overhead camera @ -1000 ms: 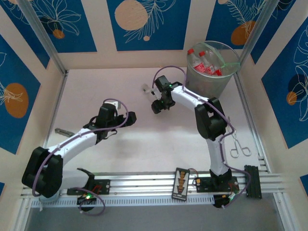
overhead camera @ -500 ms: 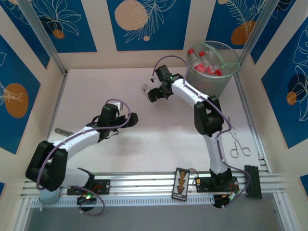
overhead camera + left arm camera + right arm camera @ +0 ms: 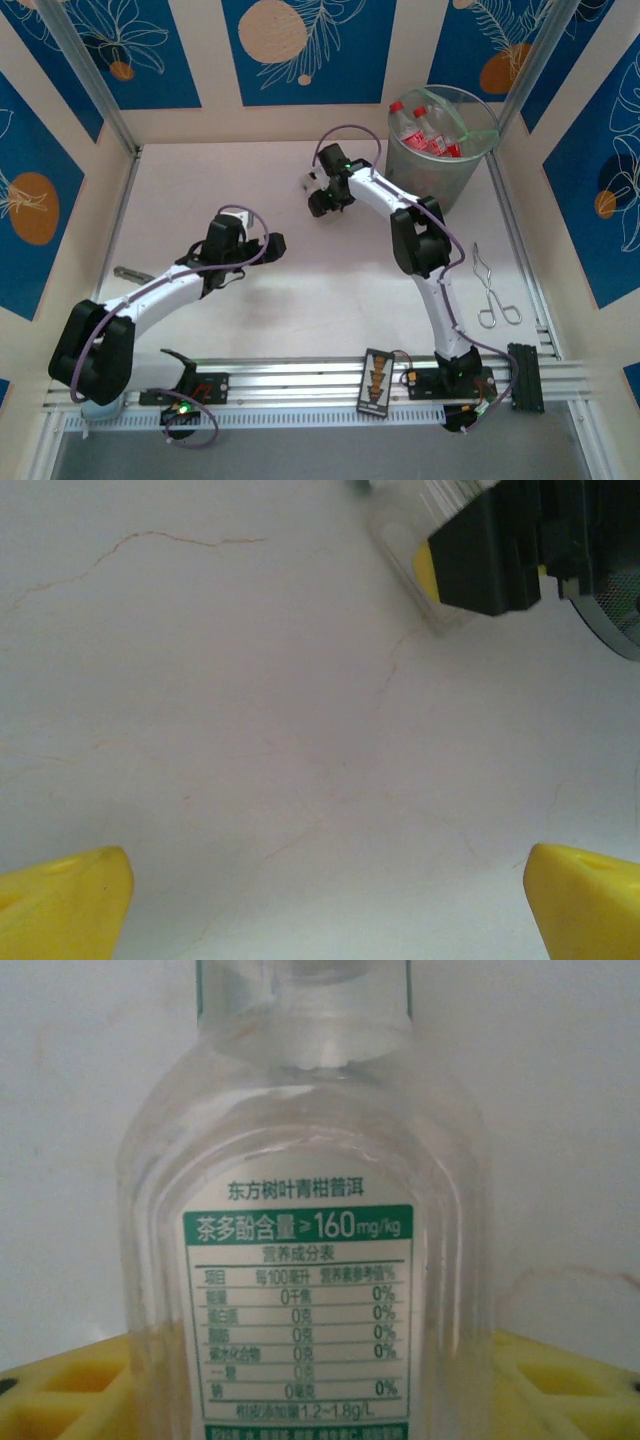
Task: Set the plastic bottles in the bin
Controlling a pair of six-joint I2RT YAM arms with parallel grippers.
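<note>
Clear bottle (image 3: 300, 1160) btwn right hand (image 3: 320, 197) fingers (image 3: 70, 1380); open table (image 3: 250, 730) under left hand (image 3: 325, 895).

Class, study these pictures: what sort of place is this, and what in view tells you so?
Most likely a robotics lab test cell, not a home: two robot arms mounted on an aluminium rail at the near edge of a white table, printed blue panels walling it in, and a bin holding bottles.
</note>
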